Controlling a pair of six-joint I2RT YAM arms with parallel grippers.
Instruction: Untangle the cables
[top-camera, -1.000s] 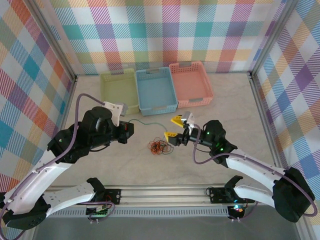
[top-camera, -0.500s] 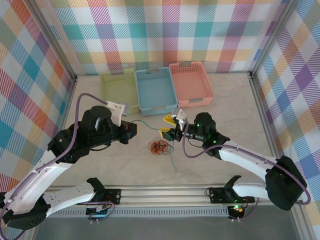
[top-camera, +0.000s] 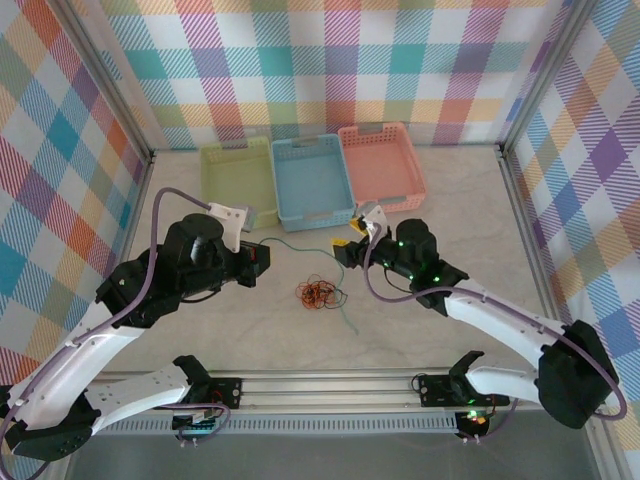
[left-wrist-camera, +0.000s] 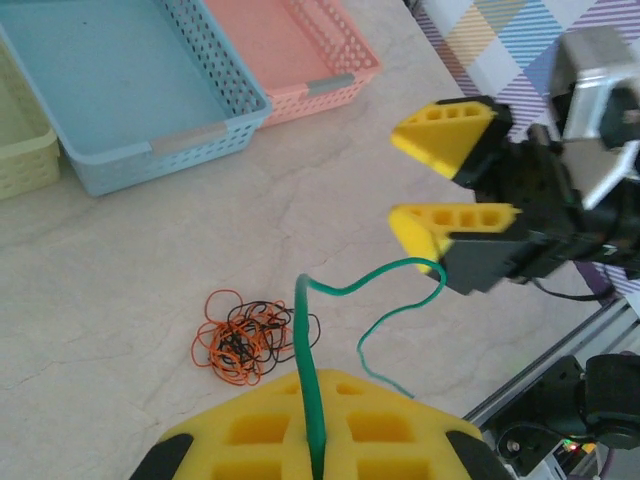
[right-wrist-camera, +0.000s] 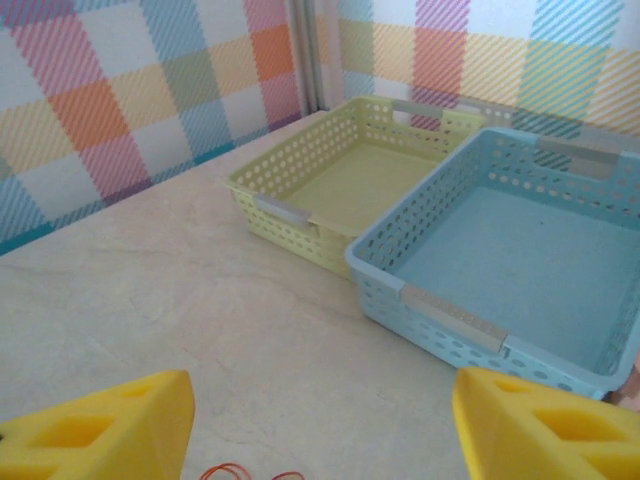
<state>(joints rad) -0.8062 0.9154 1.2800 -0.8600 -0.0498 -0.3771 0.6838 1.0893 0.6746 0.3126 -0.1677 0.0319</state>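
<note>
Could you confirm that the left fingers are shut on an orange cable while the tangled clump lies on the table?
Not orange: the left wrist view shows the left fingers shut on the green cable; the tangled clump does lie on the table.

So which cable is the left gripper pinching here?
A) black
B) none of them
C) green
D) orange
C: the green cable runs out of the shut left gripper, while the orange and black clump lies loose, apart from it.
</note>
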